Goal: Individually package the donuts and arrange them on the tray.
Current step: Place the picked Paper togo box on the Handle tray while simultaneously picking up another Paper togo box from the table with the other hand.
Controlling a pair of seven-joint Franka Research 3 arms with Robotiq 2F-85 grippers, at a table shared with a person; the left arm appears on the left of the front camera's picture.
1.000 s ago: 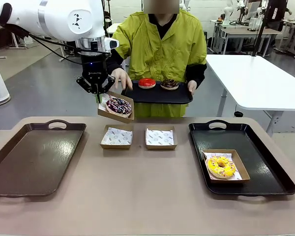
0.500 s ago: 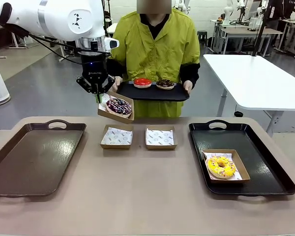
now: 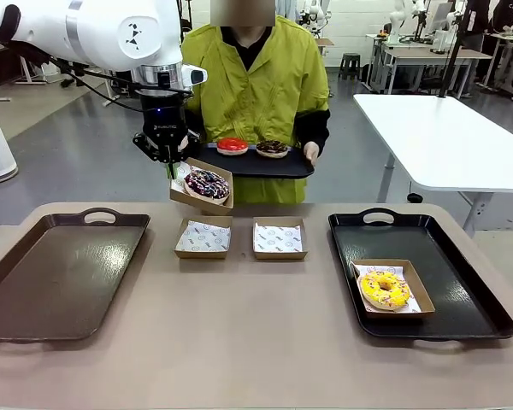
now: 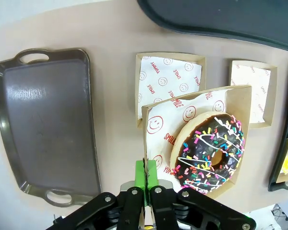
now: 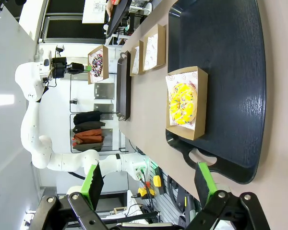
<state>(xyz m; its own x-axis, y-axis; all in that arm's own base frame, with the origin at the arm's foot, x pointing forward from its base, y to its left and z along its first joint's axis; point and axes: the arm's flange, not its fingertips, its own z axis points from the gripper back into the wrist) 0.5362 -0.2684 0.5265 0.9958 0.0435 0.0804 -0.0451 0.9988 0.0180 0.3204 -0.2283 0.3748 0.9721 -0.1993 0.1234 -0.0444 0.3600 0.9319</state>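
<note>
- The worktop point(image 3: 256, 342) spreads out beneath both arms, and the left end effector point(image 3: 168, 166) hangs high above its far edge.
- A person point(image 3: 256, 85) in a yellow-green jacket stands just beyond the left end effector, across the worktop.
- A brown tray point(image 3: 60, 273) lies bare, below the left end effector and to its left.
- A black tray point(image 3: 385, 235) lies well off to that end effector's right; in the right wrist view it sits ahead of the right end effector point(image 5: 149, 167).
- The right end effector's jaws stand wide apart, gripping nothing.
- A dark serving tray point(image 3: 256, 164) is carried by the person, level with the left end effector and just to its right.
- The left end effector's jaws are pinched tight on the rim of a cardboard box point(image 3: 201, 205), which hangs tilted in the air from its fingertips.
- Two empty paper-lined boxes point(image 3: 203, 237) point(image 3: 280, 238) sit side by side on the worktop, one below the held box, one further right.
- Another box point(image 3: 410, 269) rests on the black tray.
- A sprinkled chocolate donut point(image 3: 207, 184) rides in the held box.
- A yellow donut point(image 3: 393, 295) sits boxed on the black tray.
- A red donut point(image 3: 232, 145) and a dark chocolate donut point(image 3: 272, 149) sit unboxed on the serving tray.
</note>
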